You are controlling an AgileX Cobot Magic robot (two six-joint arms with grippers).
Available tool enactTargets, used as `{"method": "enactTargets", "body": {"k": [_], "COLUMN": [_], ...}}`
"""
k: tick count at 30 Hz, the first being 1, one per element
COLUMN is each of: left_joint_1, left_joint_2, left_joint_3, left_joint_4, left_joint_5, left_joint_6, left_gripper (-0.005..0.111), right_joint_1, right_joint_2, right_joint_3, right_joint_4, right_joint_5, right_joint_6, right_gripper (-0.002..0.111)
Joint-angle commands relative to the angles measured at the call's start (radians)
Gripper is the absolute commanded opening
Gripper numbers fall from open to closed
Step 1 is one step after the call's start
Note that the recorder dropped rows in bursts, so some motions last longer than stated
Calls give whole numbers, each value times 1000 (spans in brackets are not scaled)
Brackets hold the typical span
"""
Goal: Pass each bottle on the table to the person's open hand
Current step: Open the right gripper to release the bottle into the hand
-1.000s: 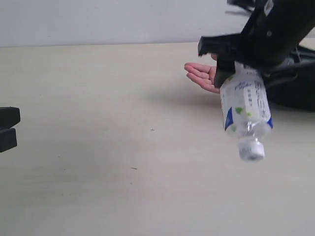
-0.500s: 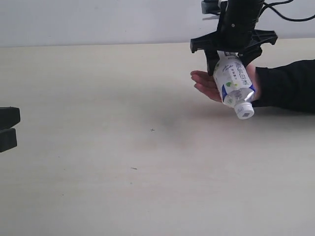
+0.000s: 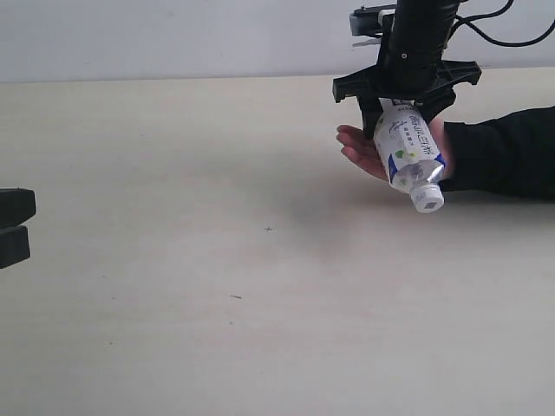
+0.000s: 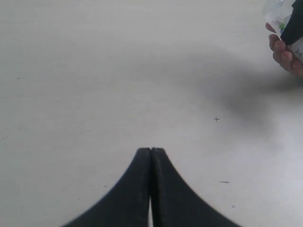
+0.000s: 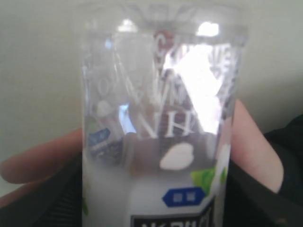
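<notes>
One clear bottle (image 3: 409, 154) with a white, green and blue label and a white cap hangs cap-down, tilted, in my right gripper (image 3: 399, 111), which is shut on it. It sits just over the person's open hand (image 3: 360, 149), palm up with a black sleeve, at the right rear of the table (image 3: 173, 260). The right wrist view is filled by the bottle (image 5: 161, 137), with the hand (image 5: 38, 161) behind it. My left gripper (image 4: 151, 151) is shut and empty, well above the table at the far left (image 3: 13, 227). No other bottles show.
The person's black-sleeved forearm (image 3: 507, 160) lies along the table's right side. A pale wall (image 3: 173, 35) runs behind the table's far edge. A few tiny dark specks (image 3: 268, 229) mark the tabletop.
My right arm has swung back and away from the camera with the bottle, bringing it from in front of the hand to just over the palm. The left gripper has not moved.
</notes>
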Motion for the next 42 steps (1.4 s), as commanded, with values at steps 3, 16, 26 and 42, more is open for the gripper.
{"method": "enactTargets", "body": {"k": [3,16,26,42], "left_joint_1": [3,3,3,3], "left_joint_2": [-7,-7,-7,-7], "left_joint_3": [3,3,3,3], "left_joint_4": [-2,-2,-2,-2], "left_joint_5": [0,0,0,0], "left_joint_6": [3,3,3,3], "left_gripper": [0,0,0,0], "right_joint_1": [-2,-2,-2,0], "right_joint_2": [7,7,7,-323], "right_joint_3": [-4,-4,-4,-6], "right_joint_4": [-23,-21,-21,-48], "right_joint_5": [-18,-76,-87,-11], "right_joint_6": [-1,10,-21,-72], "right_gripper": [25,70,88,73]}}
